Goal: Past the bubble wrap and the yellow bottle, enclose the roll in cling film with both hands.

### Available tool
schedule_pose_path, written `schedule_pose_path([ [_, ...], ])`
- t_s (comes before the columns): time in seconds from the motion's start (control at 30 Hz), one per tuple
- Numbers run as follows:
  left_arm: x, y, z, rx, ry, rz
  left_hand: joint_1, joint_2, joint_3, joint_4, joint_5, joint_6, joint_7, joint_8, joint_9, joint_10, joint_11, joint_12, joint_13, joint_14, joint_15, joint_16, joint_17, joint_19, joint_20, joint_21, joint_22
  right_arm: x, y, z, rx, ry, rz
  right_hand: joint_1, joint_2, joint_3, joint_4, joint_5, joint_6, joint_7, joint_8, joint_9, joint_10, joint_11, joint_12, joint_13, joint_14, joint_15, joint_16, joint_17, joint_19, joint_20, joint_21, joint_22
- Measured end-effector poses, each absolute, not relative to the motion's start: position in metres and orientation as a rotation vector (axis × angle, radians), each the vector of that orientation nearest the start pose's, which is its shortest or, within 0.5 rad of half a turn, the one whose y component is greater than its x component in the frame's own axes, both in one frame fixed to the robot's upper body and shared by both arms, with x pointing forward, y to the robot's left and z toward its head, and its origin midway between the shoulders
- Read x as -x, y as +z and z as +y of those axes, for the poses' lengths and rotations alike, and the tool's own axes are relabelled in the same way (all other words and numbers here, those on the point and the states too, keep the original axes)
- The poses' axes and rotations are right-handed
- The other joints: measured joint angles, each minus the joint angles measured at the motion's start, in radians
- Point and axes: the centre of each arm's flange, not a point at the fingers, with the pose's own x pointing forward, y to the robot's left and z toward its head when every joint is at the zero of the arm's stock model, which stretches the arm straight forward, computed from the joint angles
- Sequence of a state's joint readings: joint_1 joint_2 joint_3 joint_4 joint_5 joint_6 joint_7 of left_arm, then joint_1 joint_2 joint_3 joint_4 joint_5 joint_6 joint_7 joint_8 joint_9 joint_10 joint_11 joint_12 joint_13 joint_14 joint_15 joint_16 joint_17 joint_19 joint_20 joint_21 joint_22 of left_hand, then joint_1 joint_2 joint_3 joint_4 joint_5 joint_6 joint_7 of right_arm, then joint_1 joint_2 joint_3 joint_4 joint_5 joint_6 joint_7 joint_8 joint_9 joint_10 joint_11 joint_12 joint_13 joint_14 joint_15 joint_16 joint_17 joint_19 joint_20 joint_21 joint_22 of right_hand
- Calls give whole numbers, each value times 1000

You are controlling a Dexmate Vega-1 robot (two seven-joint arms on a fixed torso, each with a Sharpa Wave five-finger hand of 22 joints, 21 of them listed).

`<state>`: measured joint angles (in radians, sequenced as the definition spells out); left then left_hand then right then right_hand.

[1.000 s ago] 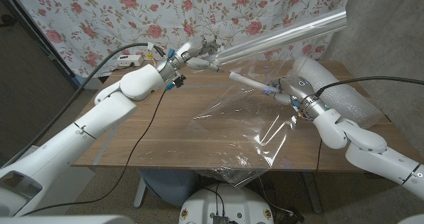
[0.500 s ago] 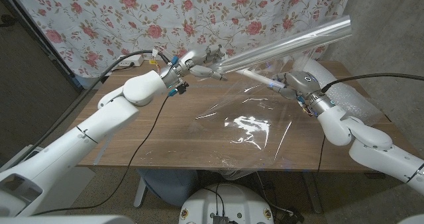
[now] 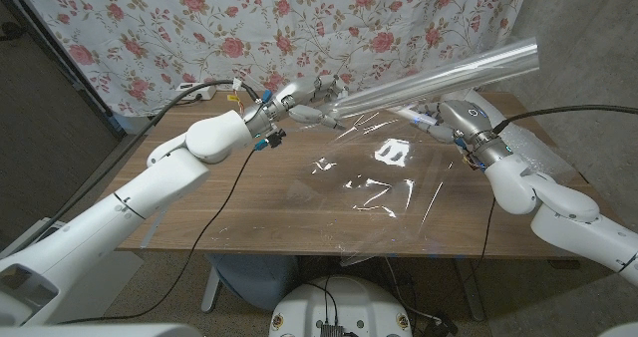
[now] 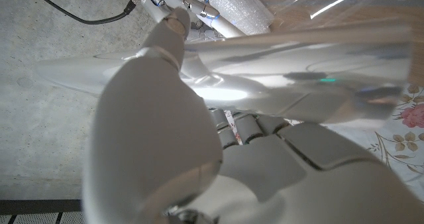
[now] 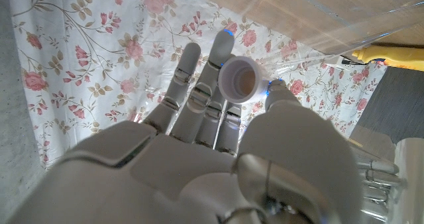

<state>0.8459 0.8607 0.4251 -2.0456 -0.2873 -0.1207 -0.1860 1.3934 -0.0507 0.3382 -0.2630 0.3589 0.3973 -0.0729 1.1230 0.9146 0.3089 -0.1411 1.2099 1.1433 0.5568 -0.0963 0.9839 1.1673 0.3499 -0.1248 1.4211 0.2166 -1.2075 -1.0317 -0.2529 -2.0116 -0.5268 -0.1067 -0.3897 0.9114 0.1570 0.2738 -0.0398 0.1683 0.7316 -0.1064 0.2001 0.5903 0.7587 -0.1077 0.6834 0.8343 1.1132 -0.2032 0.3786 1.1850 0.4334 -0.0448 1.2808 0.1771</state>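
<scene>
no readable text, labels, brands, numbers or signs anywhere

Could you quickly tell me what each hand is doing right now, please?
Left hand: grips one end of the cling film roll.
Right hand: holds a white tube in its fingers.
</scene>
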Motion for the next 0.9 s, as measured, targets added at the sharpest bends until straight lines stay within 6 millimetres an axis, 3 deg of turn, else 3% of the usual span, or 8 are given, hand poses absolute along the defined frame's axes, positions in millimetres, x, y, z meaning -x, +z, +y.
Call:
schedule_pose_path([
  [0.27,-483,82,162,-730,-636,-892,0,0,4,-4,0,-3,0,0,0,0,0,8,-2,0,0,0,0,0,0,0,-4,-502,19,-304,1361,-281,-870,-1,1,0,0,0,0,0,0,0,4,4,-2,7,0,0,0,0,0,0,0,0],
  [0.4,-484,79,164,-711,-651,-890,0,0,4,-4,0,-3,0,0,-1,0,0,8,-2,0,0,0,0,0,0,0,-4,-501,24,-318,1336,-318,-857,-2,2,0,0,-2,0,0,-1,0,4,4,-2,5,0,0,0,0,0,0,0,0],
  [0.9,-493,63,163,-684,-680,-855,0,0,4,-4,0,-3,7,14,-11,0,0,8,-5,0,0,4,0,0,0,3,-5,-492,31,-330,1281,-340,-861,-2,2,0,0,2,1,0,-3,1,4,3,-3,7,-2,2,3,0,0,0,0,0],
])
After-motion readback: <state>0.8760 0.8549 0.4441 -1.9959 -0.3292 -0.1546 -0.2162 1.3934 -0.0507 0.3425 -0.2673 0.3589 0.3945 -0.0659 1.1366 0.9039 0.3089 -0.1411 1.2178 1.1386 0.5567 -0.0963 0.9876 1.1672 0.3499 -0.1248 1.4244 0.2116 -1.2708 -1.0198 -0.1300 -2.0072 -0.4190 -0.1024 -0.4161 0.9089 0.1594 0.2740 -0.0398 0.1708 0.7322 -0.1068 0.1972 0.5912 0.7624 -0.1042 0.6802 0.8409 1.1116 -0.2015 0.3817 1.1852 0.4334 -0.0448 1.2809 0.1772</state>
